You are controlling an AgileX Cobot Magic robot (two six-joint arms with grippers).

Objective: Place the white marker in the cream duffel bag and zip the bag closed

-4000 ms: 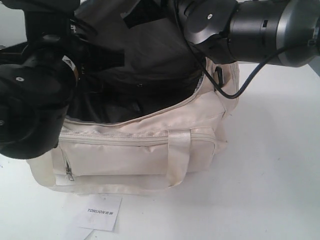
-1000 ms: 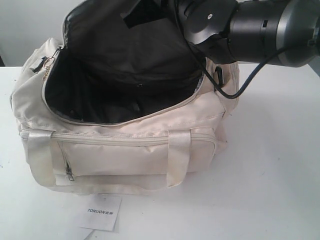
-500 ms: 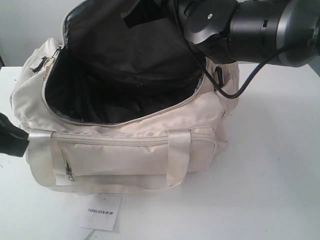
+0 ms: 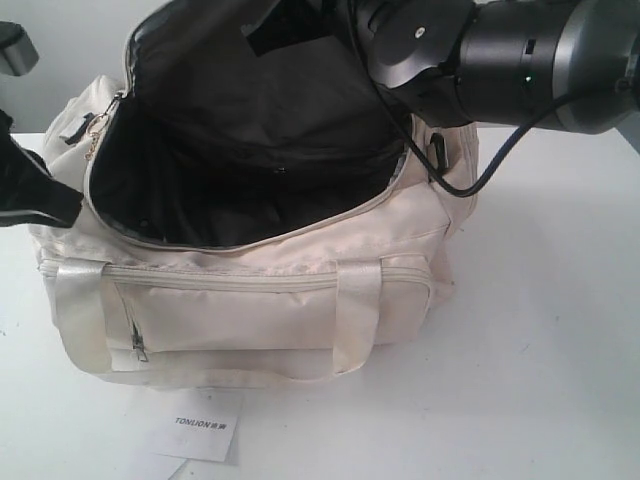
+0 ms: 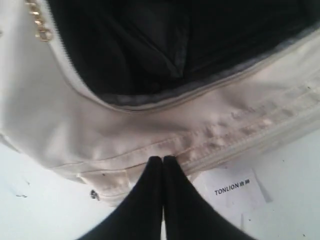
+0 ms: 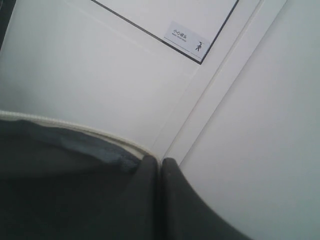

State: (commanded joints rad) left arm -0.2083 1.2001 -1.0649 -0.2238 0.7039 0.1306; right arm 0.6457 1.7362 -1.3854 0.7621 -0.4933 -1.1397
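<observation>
Here the bag [image 4: 250,300] sits on the white table [image 4: 540,330], long side to the exterior view. It is soft cream fabric with shiny strap handles [image 4: 355,310], and a zipped front pocket [image 4: 230,320] has its pull [image 4: 138,345] at the left. The curved flap [image 4: 260,90] stands upright, showing black lining [image 4: 200,190] and a wide mouth. A small gold chain [image 4: 95,135] hangs at the mouth's left corner.

I cannot tell where the marker is; it may be somewhere in the dark interior.

The right claw [image 6: 160,161] has its fingers pressed together on the flap's zip edge, pinching it up behind the bag. Its arm [image 4: 480,60] and cable [image 4: 490,170] crowd the mouth's right rear. The left claw [image 5: 162,159] is closed and holds nothing. It is at the bag's left end, with its tips out of the exterior view. I cannot tell whether it touches.

The mouth's front rim sags in a low curve. The table is bare to the right. A card [image 4: 200,425] lies just in front of the bag.
</observation>
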